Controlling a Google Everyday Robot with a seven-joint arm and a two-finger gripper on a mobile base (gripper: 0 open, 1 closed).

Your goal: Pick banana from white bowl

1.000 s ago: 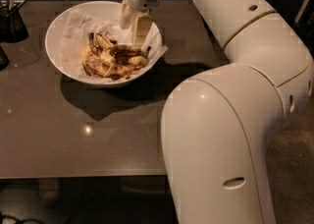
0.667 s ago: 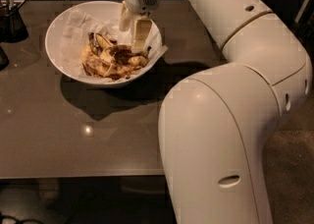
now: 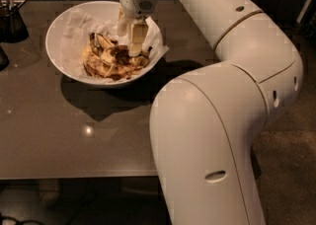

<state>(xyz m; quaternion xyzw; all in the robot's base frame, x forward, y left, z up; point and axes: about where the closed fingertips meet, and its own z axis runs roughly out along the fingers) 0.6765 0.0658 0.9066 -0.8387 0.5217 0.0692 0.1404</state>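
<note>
**One relation matters: the banana lies just left of my tool tip**

One banana [image 3: 109, 57] is mine to take, the curved dull-yellow one with dark brown blotches. It lies in the middle of the white bowl [image 3: 58, 54], in the upper left of the frame. It sits among other bananas [image 3: 101, 42] that are flatter and just as spotted, so its outline is hard to separate from theirs. I judge that its long axis runs roughly left to right across the frame, tilting a little toward the lower right. The heap hides both its ends, so I cannot be sure of that.

My tool [image 3: 132, 50] hangs inside the bowl at the right side of the heap. It points straight down, and its tip is at the fruit or touching it. The banana's body therefore lies to the left of the tip and slightly below it, not directly underneath. Whether my tool is released or clenched I cannot tell from here, and nothing shows as lifted by it.

Crumpled white paper [image 3: 74, 25] lines the bowl and spills over its right rim. My arm [image 3: 222, 76] sweeps in from the right of the frame over the table [image 3: 74, 125]. A dark container [image 3: 12, 19] stands at the far left edge, well apart from the bowl.

My judgement is that the grasp depends on a small shift to the left. That would let my tool close across the banana's short width, not along its length.
</note>
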